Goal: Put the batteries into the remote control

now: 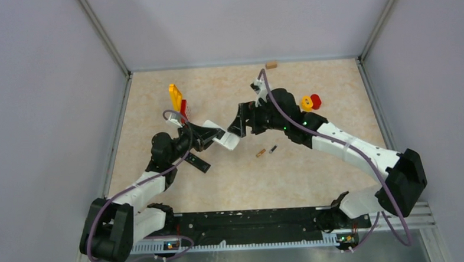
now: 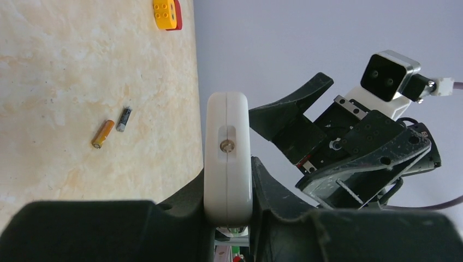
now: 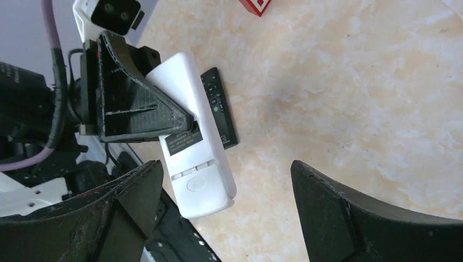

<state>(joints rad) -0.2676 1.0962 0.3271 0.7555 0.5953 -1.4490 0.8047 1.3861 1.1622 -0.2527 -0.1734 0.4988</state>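
Left jaws gripping white remote (image 2: 227,158), right jaws wide, batteries (image 2: 102,134) well apart

batteries (image 1: 261,153): 2; remotes (image 1: 230,140): 2; toys (image 1: 177,98): 2; wooden block (image 1: 271,64): 1

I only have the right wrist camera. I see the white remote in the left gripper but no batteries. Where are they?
Observer: Two lie loose on the beige tabletop, near its middle: an orange cylindrical battery and a dark cylindrical battery, close together.
Operator: Do they touch each other?
Observer: No, the left wrist view shows a small gap between their ends.
Operator: What is on the remote's end that points away from me?
Observer: That end of the white plastic remote has an oval recess with a small round part in it.
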